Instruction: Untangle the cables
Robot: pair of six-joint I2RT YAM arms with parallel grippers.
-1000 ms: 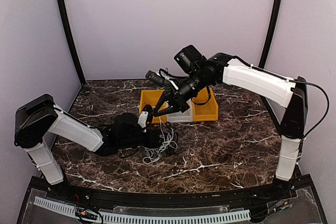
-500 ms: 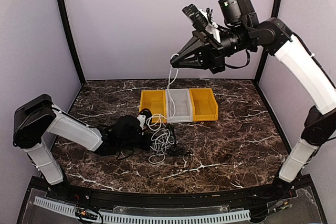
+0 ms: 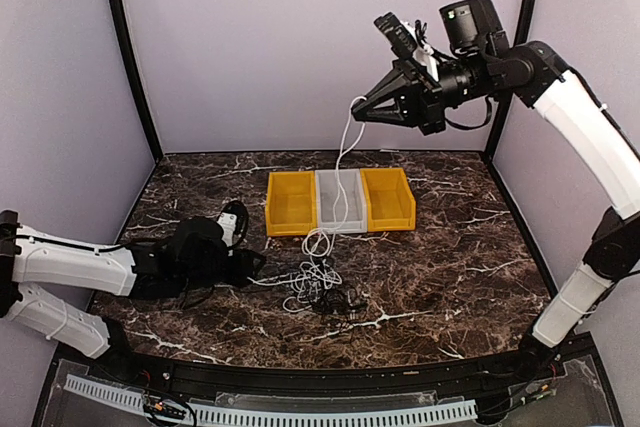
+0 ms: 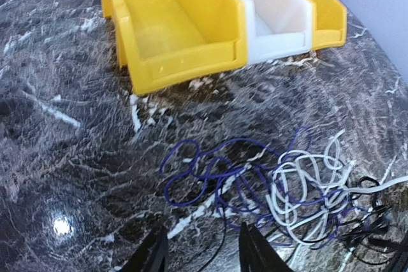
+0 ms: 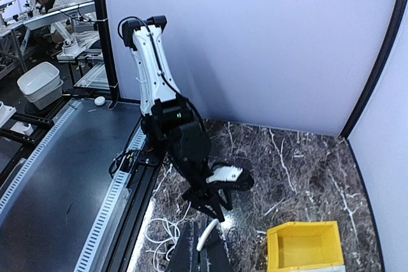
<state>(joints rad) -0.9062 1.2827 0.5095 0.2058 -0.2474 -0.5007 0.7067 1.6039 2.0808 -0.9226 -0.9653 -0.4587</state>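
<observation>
Early days: the right gripper (image 3: 361,113), jaws clamped on the white cable (image 4: 298,186), lifts one end toward upper right; its remainder and the black cables (image 3: 338,299) lie knotted mid-bench (image 3: 450,247) by the left gripper (image 4: 203,254), jaws apart.

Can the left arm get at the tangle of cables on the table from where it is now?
Probably yes. The left gripper lies low, jaws apart, just beside the tangle, and nothing stands between them.

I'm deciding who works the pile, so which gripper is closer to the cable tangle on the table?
Left. The left gripper sits low at the left edge of the tangle; the right gripper hangs high above the bins, holding the white cable.
</observation>
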